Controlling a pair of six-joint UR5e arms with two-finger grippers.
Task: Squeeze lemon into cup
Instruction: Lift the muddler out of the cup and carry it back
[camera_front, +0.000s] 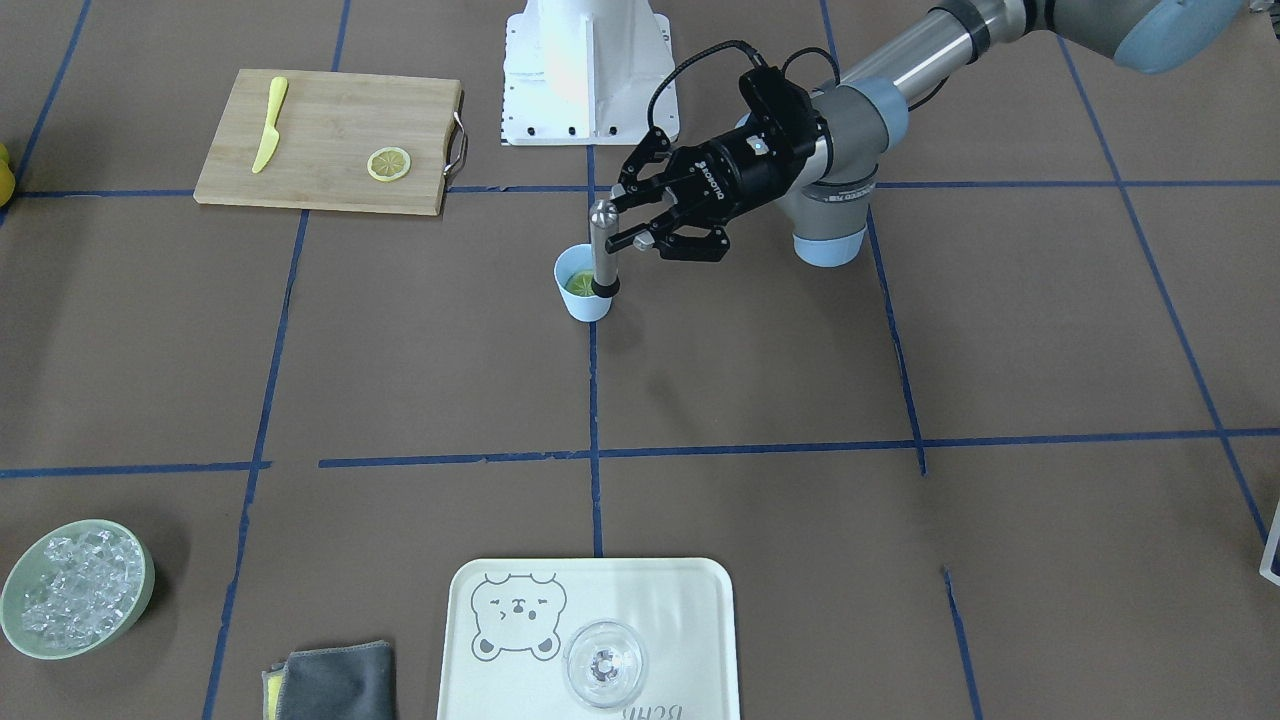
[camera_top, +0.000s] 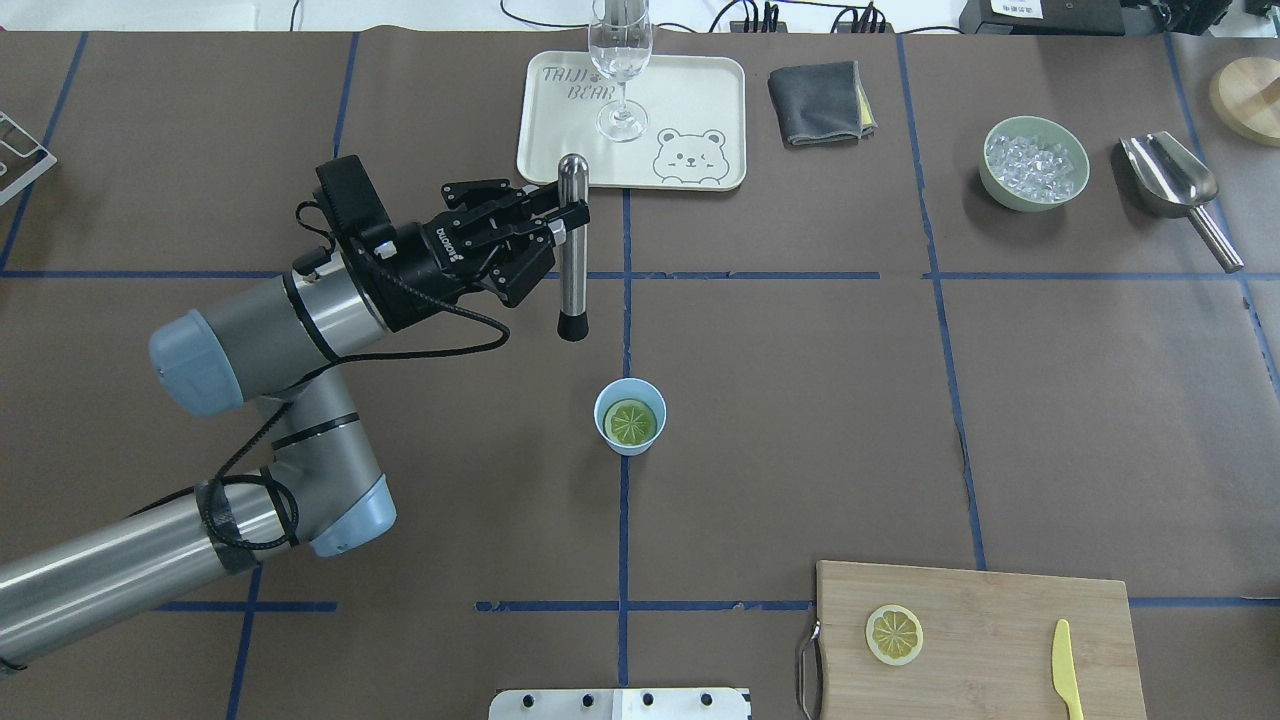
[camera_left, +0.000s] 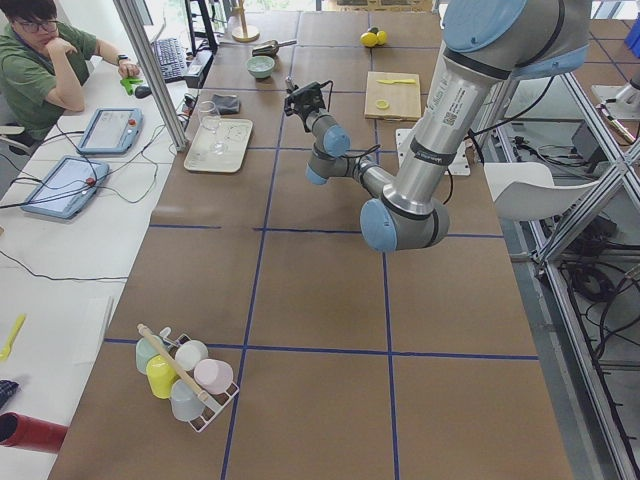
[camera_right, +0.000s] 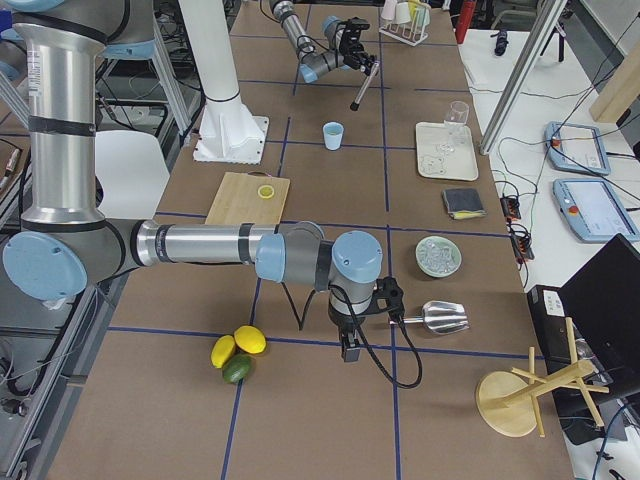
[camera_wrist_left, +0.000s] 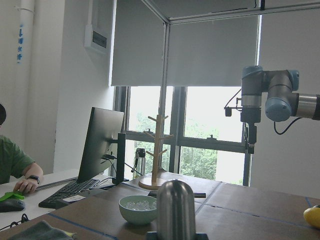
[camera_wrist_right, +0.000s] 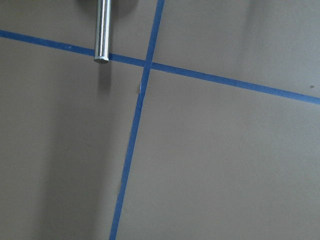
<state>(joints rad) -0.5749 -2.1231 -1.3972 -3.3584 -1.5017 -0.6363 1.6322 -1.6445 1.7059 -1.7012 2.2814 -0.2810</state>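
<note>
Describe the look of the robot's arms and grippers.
Both the left arm and right arm are silver tubes with grey joints and light-blue caps. The left gripper is black, two-fingered, with white lettering; a black cable loops to a black box at its wrist.

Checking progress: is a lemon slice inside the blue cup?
Inside. The overhead view shows the lemon slice lying within the rim of the cup.

Robot lab: tape-grid table, teach pendants, operator nearby
</note>
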